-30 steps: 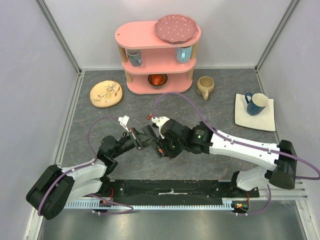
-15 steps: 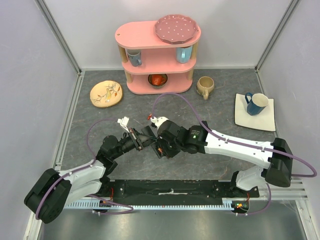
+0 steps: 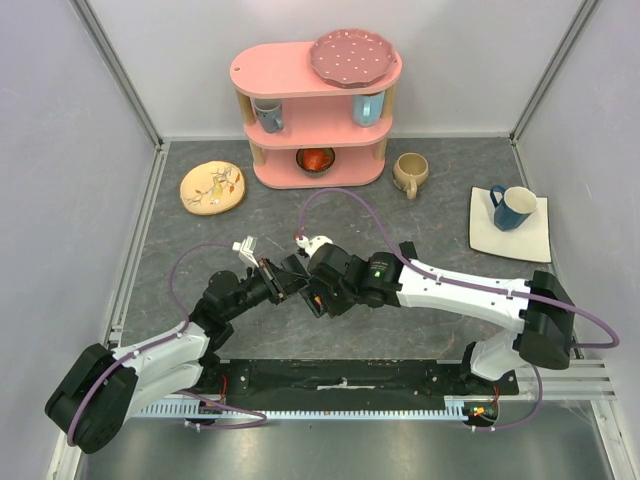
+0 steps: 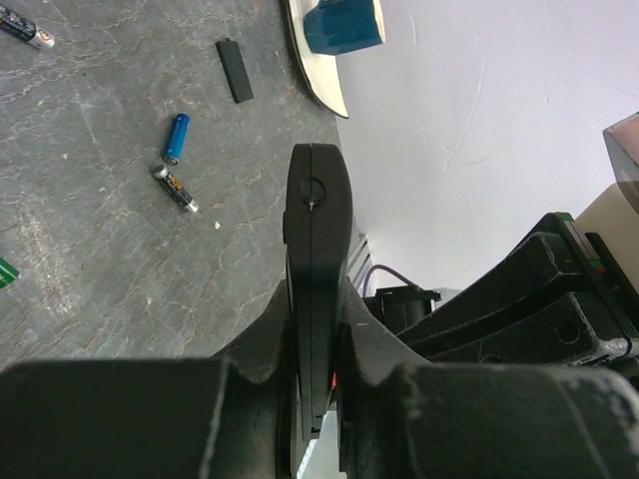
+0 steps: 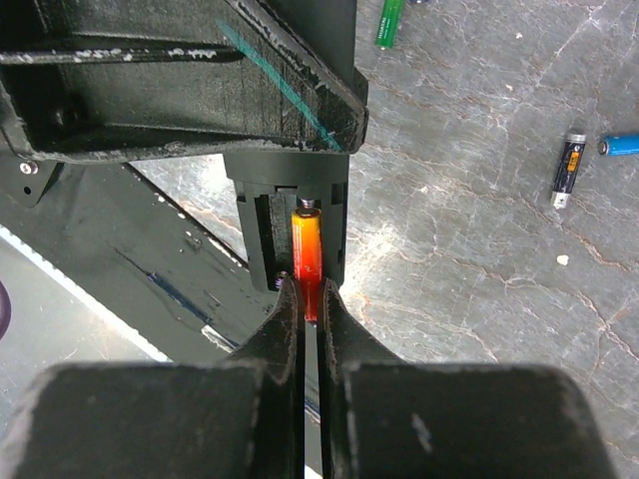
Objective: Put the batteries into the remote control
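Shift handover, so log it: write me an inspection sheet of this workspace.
Surface: grey table, marbled.
Job's things: remote control held edge-on; orange battery in its recess; blue battery, dark battery and green battery loose on the table.
Clutter: pink shelf, floral plate, beige mug, blue mug on white square plate, flat black strip.
Grippers: left gripper shut on remote control; right gripper shut and empty, its tips pressing on orange battery.
Cables: purple cables loop over both arms.
Surroundings: pale walls.
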